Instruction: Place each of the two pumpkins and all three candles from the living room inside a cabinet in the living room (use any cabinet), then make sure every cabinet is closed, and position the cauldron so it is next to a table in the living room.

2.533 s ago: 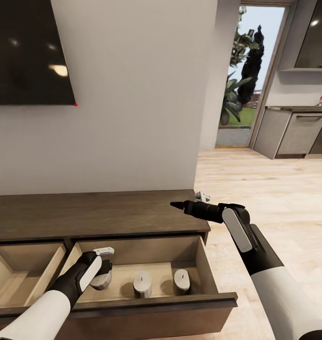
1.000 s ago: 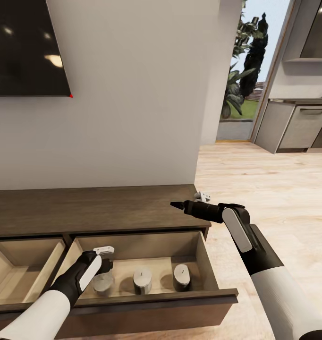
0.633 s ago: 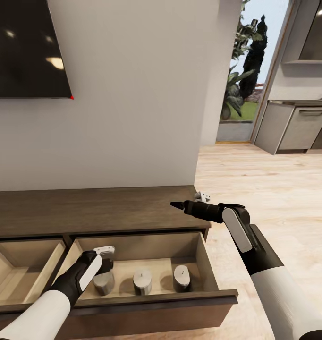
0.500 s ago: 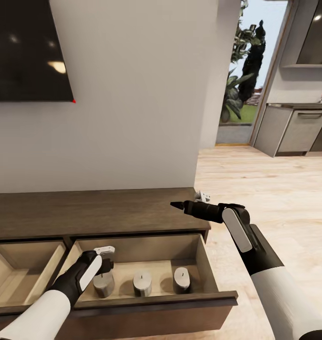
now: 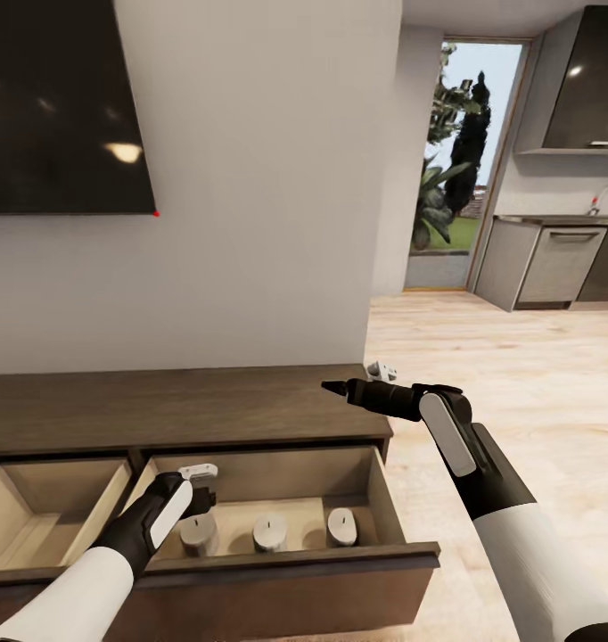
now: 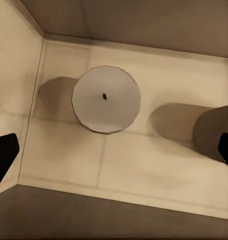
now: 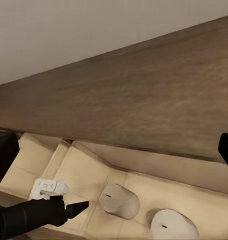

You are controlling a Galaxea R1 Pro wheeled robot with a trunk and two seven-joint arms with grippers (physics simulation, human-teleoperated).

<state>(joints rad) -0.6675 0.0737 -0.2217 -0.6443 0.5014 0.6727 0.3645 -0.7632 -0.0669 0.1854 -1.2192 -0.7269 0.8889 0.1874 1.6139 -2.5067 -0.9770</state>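
The dark-brown cabinet (image 5: 179,406) has two drawers pulled out. Three candles stand in a row in the right drawer (image 5: 277,562): a left candle (image 5: 198,533), a middle candle (image 5: 270,530) and a right candle (image 5: 342,526). My left gripper (image 5: 206,501) hangs open just above the left candle (image 6: 106,99), touching nothing, its fingertips (image 6: 3,156) wide apart. My right gripper (image 5: 332,387) is open over the cabinet top (image 7: 144,100), holding nothing. The right wrist view looks down on my left gripper (image 7: 76,207) and two candles (image 7: 119,200). The pumpkins, the cauldron and the table are out of view.
The left drawer (image 5: 45,508) is open with a bare tan inside. A dark TV (image 5: 54,107) hangs on the wall above. The small white piece seen by the cabinet's right end is part of my right gripper. Light wood floor (image 5: 518,374) runs right toward kitchen units (image 5: 554,263).
My left gripper has let go of the left candle, which now stands on the drawer floor. The right arm is unmoved. The whole view has shifted, so the camera moved.
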